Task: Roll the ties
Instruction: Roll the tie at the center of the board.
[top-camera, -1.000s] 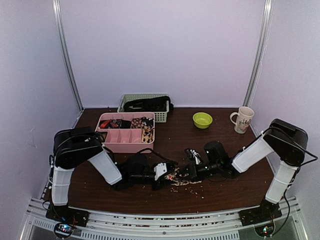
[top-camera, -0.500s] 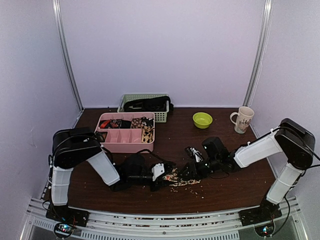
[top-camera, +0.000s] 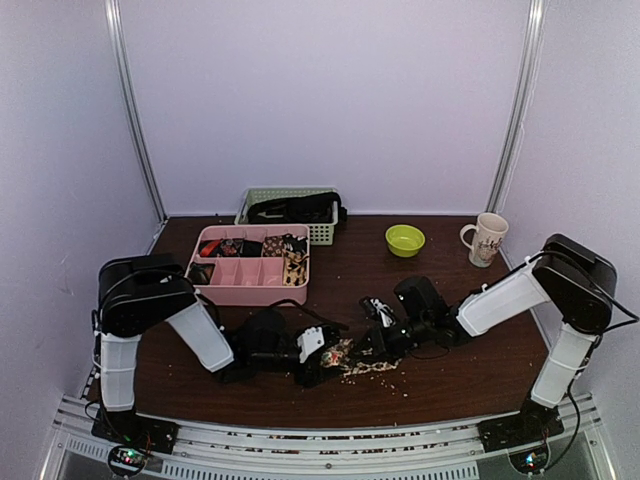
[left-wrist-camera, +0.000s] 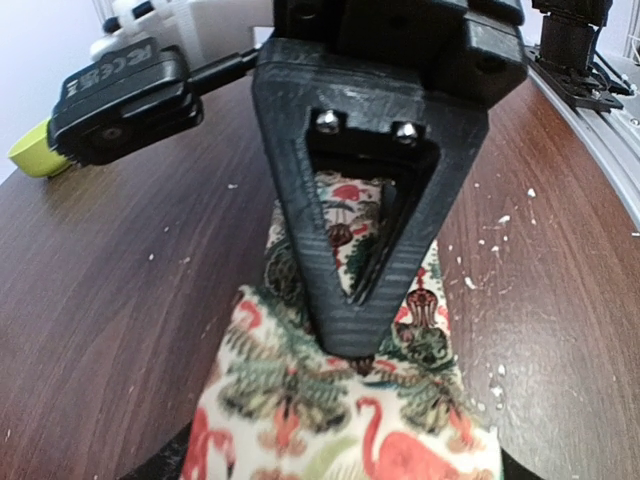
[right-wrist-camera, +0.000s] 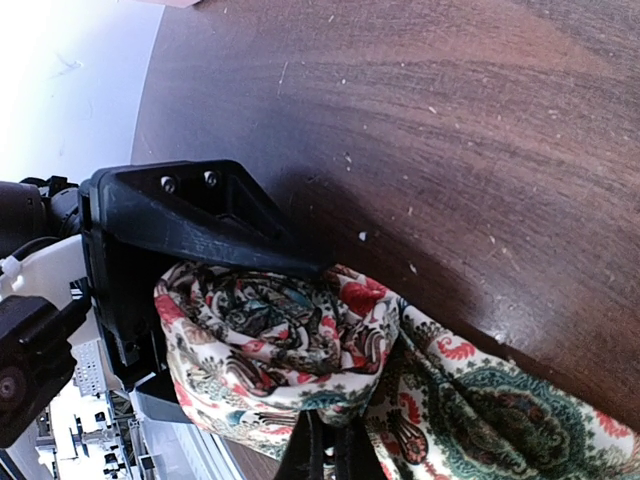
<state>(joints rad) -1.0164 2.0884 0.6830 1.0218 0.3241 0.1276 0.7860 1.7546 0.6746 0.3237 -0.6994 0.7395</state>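
Note:
A cream tie (top-camera: 345, 355) with red and green floral print lies near the front middle of the table (top-camera: 340, 280). One end of it is wound into a loose roll (right-wrist-camera: 280, 340). My left gripper (top-camera: 318, 352) is shut on that roll, and its black fingers (right-wrist-camera: 190, 220) flank it. In the left wrist view one finger (left-wrist-camera: 350, 220) lies over the printed cloth (left-wrist-camera: 330, 410). My right gripper (top-camera: 375, 343) meets the tie from the right. Its fingers (right-wrist-camera: 330, 455) are closed on the fabric just below the roll. The flat tail (right-wrist-camera: 500, 410) trails away to the right.
A pink divided tray (top-camera: 250, 285) holding rolled ties stands at the back left. Behind it is a pale green basket (top-camera: 320, 232) with dark fabric. A green bowl (top-camera: 405, 240) and a mug (top-camera: 487, 238) stand at the back right. Pale crumbs (top-camera: 385, 378) dot the wood.
My right arm has shifted left, closer to the left gripper, and the tie between the grippers is more bunched. The left arm has barely moved.

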